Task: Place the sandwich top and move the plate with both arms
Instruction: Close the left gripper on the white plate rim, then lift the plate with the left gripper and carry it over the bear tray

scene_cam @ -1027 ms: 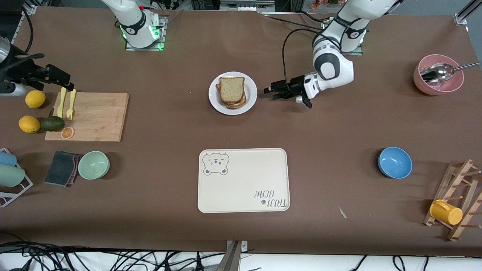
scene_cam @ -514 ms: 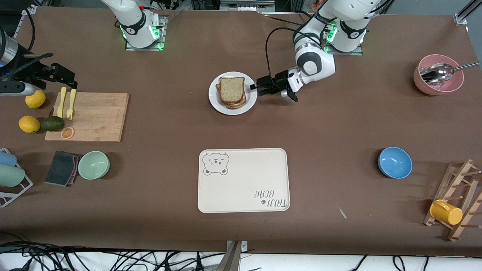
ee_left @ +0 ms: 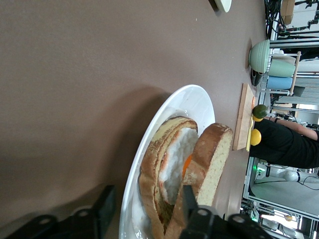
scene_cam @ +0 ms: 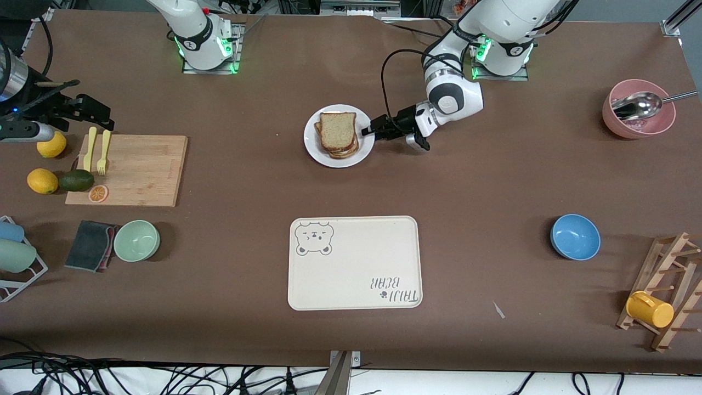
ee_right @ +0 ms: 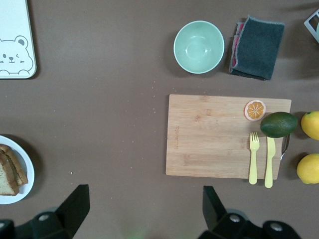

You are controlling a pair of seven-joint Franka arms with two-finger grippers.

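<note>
Bread first: the sandwich top [scene_cam: 337, 129] is already lying on the stack, crust edges roughly lined up with the slices under it. In the left wrist view it is leaning slightly against the egg layer. The stack is sitting on the plate [scene_cam: 366, 149], toward the middle of the table and farther from the camera than the tray [scene_cam: 354, 263]. So you are looking at the second half of the job, as I read it.

Your left gripper [scene_cam: 366, 131] is lying low at the plate's rim, on the side toward the left arm's end of the table. Its fingers [ee_left: 105, 209] are standing apart, one under the outer edge and one over the plate's inside. That straddle makes sense: the shallow rim is the only thing to pinch without touching the bread. Nothing is clamped yet.

Your right gripper [scene_cam: 101, 116] is hovering well apart from the plate, over the table by the board's [scene_cam: 137, 170] corner and the lemon [scene_cam: 51, 144], fingers spread and holding nothing. It is waiting there, and it is probably needed at the rim toward its own end before you lift. A one-sided grip is likely to tip the glossy plate and slide the loose top slice off.
</note>
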